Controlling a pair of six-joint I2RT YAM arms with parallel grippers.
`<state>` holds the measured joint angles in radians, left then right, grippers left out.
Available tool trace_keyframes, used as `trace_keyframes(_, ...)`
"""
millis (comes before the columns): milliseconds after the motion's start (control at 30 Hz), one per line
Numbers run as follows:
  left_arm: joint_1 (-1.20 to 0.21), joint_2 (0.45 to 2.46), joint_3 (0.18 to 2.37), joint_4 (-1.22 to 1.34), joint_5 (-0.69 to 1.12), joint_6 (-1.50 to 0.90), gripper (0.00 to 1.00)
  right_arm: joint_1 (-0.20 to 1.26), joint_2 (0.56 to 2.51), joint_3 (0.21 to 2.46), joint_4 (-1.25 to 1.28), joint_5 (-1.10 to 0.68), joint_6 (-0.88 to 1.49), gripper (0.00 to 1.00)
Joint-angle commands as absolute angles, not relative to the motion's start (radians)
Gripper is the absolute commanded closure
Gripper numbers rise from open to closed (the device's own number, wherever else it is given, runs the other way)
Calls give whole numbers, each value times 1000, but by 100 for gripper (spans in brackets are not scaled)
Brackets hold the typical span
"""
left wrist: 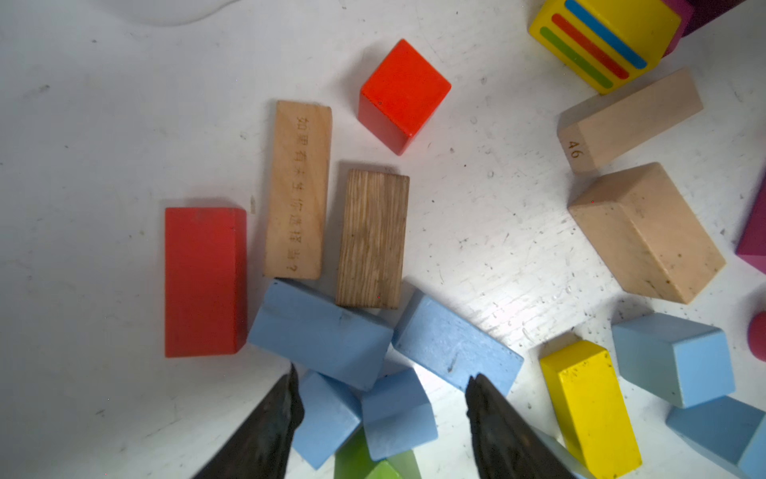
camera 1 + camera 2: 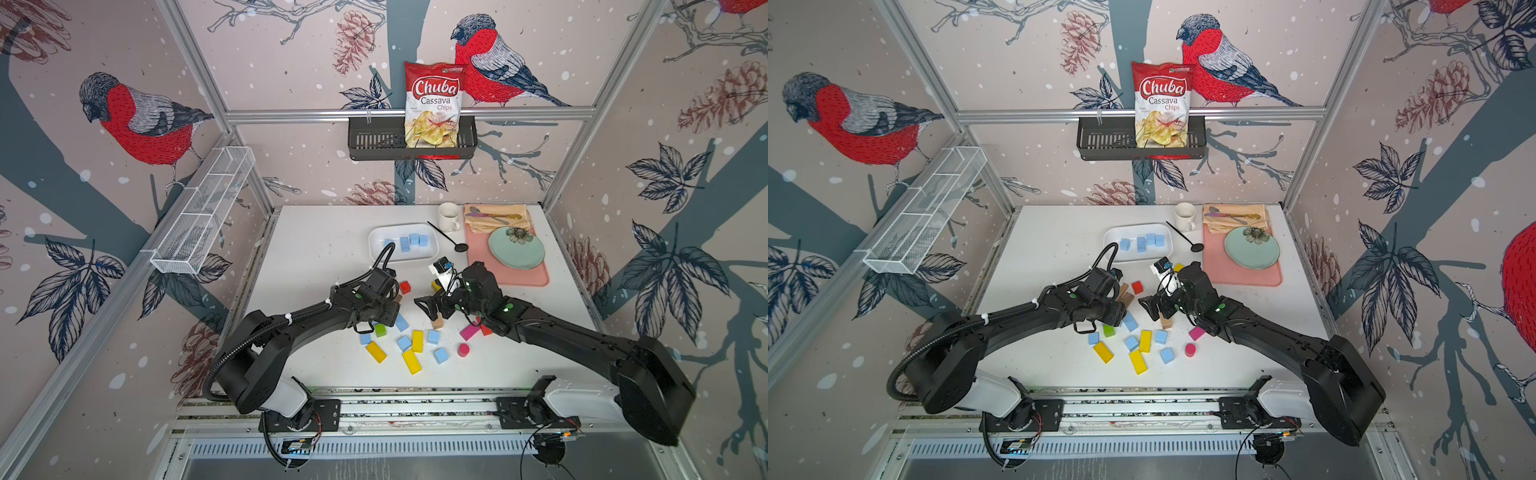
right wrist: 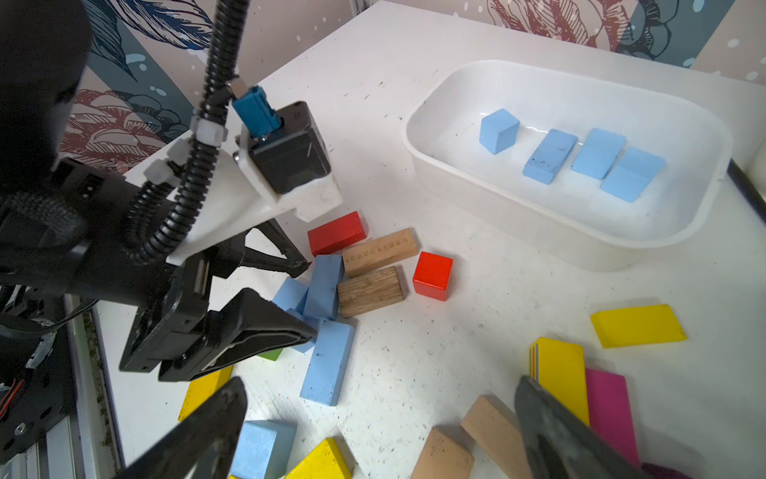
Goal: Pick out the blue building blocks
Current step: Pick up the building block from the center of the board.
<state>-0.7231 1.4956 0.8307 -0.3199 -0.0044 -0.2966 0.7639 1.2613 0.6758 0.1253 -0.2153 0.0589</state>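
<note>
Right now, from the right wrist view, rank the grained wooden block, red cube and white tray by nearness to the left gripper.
1. Grained wooden block, beside the left gripper.
2. Red cube, just past it.
3. White tray, farthest back.

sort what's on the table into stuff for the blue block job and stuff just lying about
For the job: loose blue building blocks, white tray, blue blocks inside it.
Lying about: yellow blocks, red cube, tan wooden blocks, pink block, mug, green plate, black spoon.
</note>
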Motion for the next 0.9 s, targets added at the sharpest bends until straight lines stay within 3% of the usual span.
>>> trace_keyframes(0,-739,1505,823,-351,-11,-330,35,767,1258,672,155,-202,54,0)
trace_keyframes(367,-784,1556,824,-364,-74,-366,40,771,1276,678,168,-198,49,0)
trace_keyframes(867,-784,1556,824,-365,-111,-373,64,775,1286,669,178,-186,51,0)
